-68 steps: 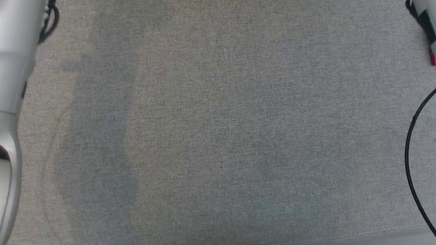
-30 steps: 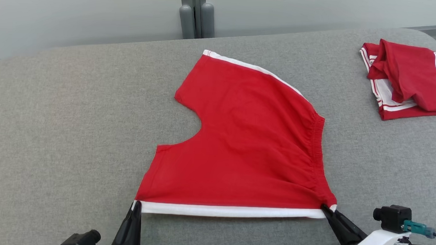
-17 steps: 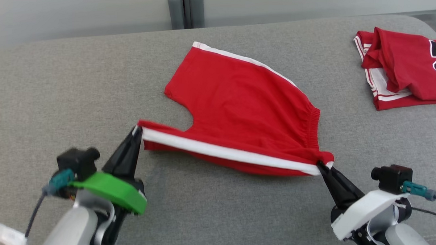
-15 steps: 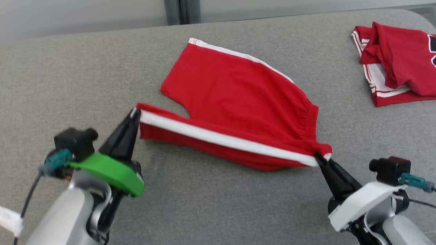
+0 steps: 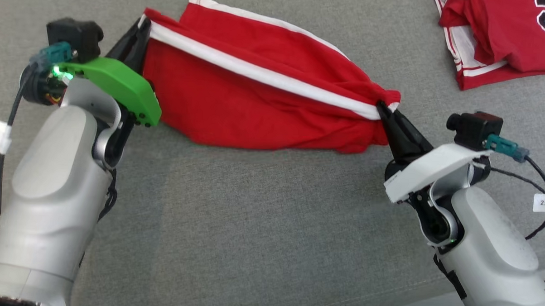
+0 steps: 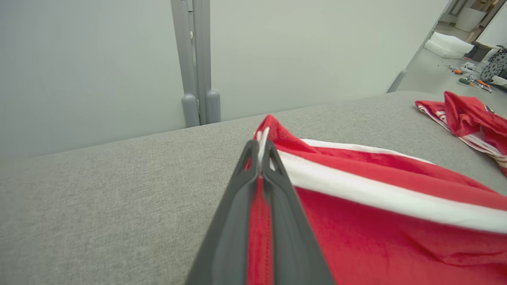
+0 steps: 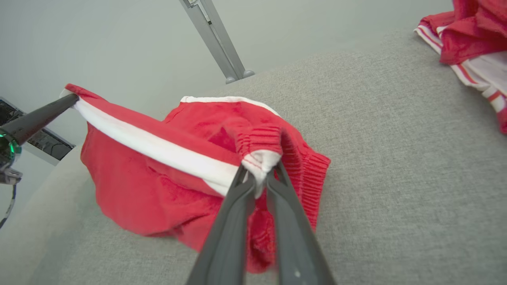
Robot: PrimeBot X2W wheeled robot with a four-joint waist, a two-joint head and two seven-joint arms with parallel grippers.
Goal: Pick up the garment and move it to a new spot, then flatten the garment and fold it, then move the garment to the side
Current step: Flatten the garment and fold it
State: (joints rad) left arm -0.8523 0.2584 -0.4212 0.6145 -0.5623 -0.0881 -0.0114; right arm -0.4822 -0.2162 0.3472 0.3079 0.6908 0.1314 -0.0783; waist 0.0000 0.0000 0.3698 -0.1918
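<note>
The garment point(image 5: 238, 102) is a pair of red shorts with a white side stripe, lifted along its near edge and folding over itself above the grey cushion. My left gripper point(image 5: 142, 22) is shut on the leg-hem corner of the garment point(image 6: 356, 213) at its left end. My right gripper point(image 5: 380, 104) is shut on the waistband corner at its right end, where the bunched elastic point(image 7: 261, 138) sits between the fingers point(image 7: 233, 213). The white stripe point(image 7: 158, 144) runs taut between the two grippers. The left gripper point(image 7: 69, 99) also shows in the right wrist view.
A second red garment point(image 5: 503, 29) with a dark number lies crumpled at the far right of the cushion point(image 5: 252, 224). A grey post point(image 6: 196, 63) stands behind the cushion against a pale wall. A black cable point(image 5: 536, 180) hangs by my right arm.
Both grippers have lifted the near striped edge of the garment and carried it away from me over the rest of the shorts. The head camera has tilted down meanwhile.
</note>
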